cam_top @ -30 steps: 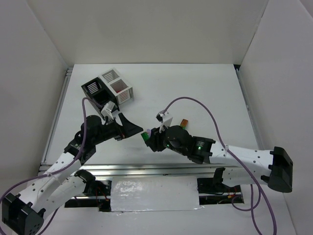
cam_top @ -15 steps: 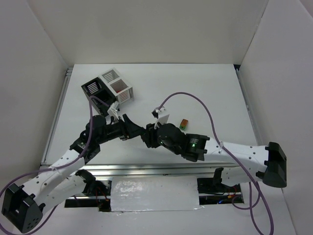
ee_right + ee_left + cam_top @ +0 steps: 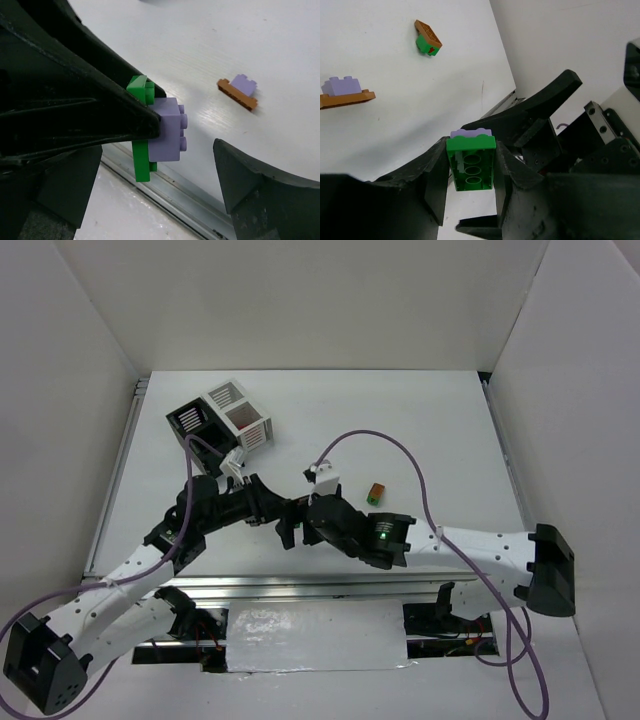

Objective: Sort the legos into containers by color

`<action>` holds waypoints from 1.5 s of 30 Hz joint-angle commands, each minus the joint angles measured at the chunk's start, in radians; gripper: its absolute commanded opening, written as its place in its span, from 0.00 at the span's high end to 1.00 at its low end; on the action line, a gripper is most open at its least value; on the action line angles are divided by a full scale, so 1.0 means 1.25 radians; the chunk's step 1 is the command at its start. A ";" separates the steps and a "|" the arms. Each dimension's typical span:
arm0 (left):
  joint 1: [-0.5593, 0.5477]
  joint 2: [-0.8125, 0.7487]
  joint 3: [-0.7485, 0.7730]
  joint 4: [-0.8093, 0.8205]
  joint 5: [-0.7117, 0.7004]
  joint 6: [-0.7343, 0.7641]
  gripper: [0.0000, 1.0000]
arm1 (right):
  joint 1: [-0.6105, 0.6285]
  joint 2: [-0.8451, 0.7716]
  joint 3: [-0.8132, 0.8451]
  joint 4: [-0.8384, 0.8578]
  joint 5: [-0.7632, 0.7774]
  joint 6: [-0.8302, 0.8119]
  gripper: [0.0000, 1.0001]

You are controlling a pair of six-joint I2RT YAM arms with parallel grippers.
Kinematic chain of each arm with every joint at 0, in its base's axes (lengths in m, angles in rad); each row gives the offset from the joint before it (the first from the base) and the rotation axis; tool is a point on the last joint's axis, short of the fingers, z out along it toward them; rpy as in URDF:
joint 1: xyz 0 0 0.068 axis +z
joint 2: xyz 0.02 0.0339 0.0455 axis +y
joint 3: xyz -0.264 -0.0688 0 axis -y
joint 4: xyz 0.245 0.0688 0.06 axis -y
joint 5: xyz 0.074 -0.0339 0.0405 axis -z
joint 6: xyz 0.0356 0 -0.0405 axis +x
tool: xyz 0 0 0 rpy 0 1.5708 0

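The left gripper [image 3: 471, 152] is clamped on the long sides of a green brick [image 3: 470, 167], held up off the table [image 3: 400, 420], with a pale purple brick [image 3: 167, 129] pressed onto its far face. The right gripper [image 3: 157, 150] stands spread wide on either side of that purple brick, touching nothing. Hard, smooth and very light, the pair should not deform. The stud joint will likely resist, then let go suddenly. The purple brick's flat side walls look the best hold, taken squarely, since little of it stands proud. Farther out on the table lie a lilac brick [image 3: 340, 85] on a brown plate [image 3: 345, 98] and a brown-and-green pair [image 3: 427, 40]. The black bin [image 3: 192, 423] and white bin [image 3: 242, 412] sit side by side at the back left.
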 commanded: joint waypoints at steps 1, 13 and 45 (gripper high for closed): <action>-0.009 -0.035 0.032 0.007 -0.002 0.064 1.00 | -0.021 -0.097 -0.058 0.088 -0.086 -0.013 0.00; -0.012 -0.014 0.015 0.297 0.388 0.103 1.00 | -0.214 -0.396 -0.266 0.293 -0.650 -0.081 0.06; 0.125 -0.019 0.289 -0.315 -0.059 0.315 1.00 | -0.346 -0.535 -0.359 0.233 -0.467 -0.070 1.00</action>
